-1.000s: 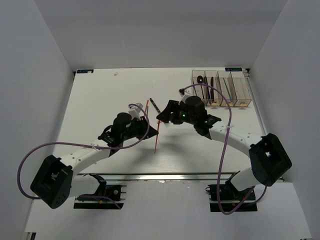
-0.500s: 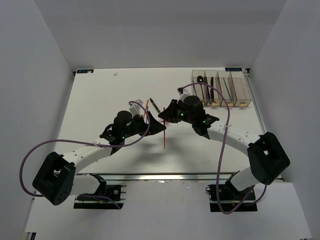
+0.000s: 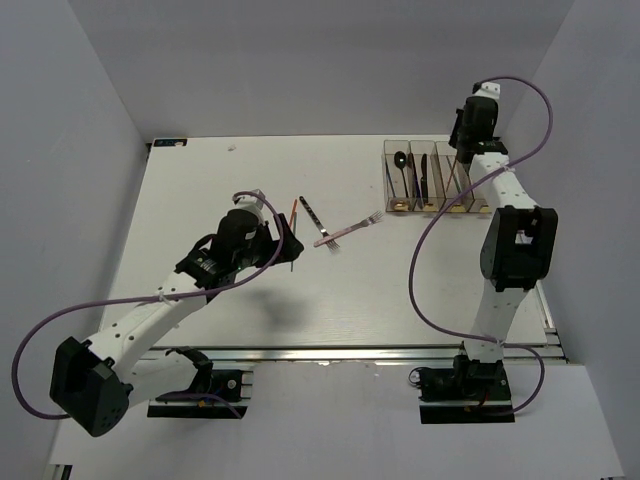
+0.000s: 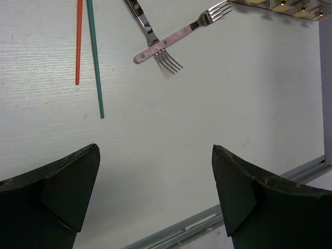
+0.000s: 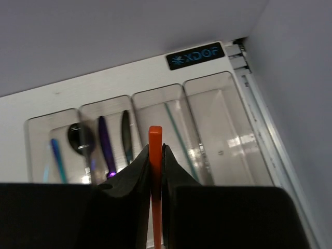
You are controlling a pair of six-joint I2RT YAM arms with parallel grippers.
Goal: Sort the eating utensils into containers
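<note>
My right gripper (image 5: 155,151) is shut on an orange chopstick (image 5: 155,134) and hangs over the containers (image 5: 207,85) at the table's far right (image 3: 441,143). The first bin holds a black spoon (image 5: 80,137) and a blue-handled spoon (image 5: 57,158). A dark purple knife (image 5: 105,145) and a dark knife (image 5: 126,134) lie in the second, a green chopstick (image 5: 179,132) in the third. My left gripper (image 4: 155,192) is open over bare table. Beyond it lie an orange chopstick (image 4: 78,41), a green chopstick (image 4: 95,62), a pink-handled fork (image 4: 171,41) and a silver fork (image 4: 148,33).
The fourth bin (image 5: 223,124) at the right end holds nothing. A metal rail (image 4: 207,223) runs along the table's near edge. White walls close in the table on three sides, and the right wall stands just beyond the bins. A black label (image 5: 195,55) sits behind the bins.
The left gripper opened and let go of the orange chopstick as the right gripper shut on it. The right arm then swung from mid-table to above the bins.
</note>
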